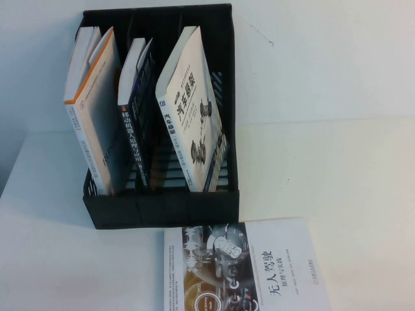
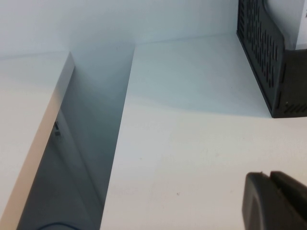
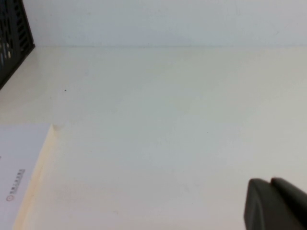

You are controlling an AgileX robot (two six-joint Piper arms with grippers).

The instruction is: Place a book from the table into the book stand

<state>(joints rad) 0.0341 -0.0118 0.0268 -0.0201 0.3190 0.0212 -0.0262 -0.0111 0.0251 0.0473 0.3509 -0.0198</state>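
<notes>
1. The book stand (image 1: 162, 194) is seen in the upper-left-centre of the high view, standing on the table (image 1: 337, 168), its open front facing the lower edge of the frame.
2. The book (image 1: 194, 107) is found in the stand's right-hand slot. It stands on its lower edge with the long axis running up and down, tilted so the top leans toward the upper left; the front cover faces right, the spine faces the camera.
3. A dark-covered book (image 1: 134, 120) is held in the middle slot, and a white book with an orange edge (image 1: 94, 110) in the left slot, both leaning the same way.
4. A white book with a dark car-interior picture (image 1: 243, 269) lies flat on the table at lower centre, just in front of the stand, cut off by the lower frame edge.
5. The left gripper (image 2: 276, 201) is seen only at the lower right of the left wrist view, above bare table, well apart from the stand's vented wall (image 2: 264, 48). Its two dark tips appear pressed together, nothing held.
6. The right gripper (image 3: 276, 203) is seen at the lower right of the right wrist view, over bare table, apart from the flat book's corner (image 3: 24, 172). Tips likewise appear together, nothing held.
</notes>
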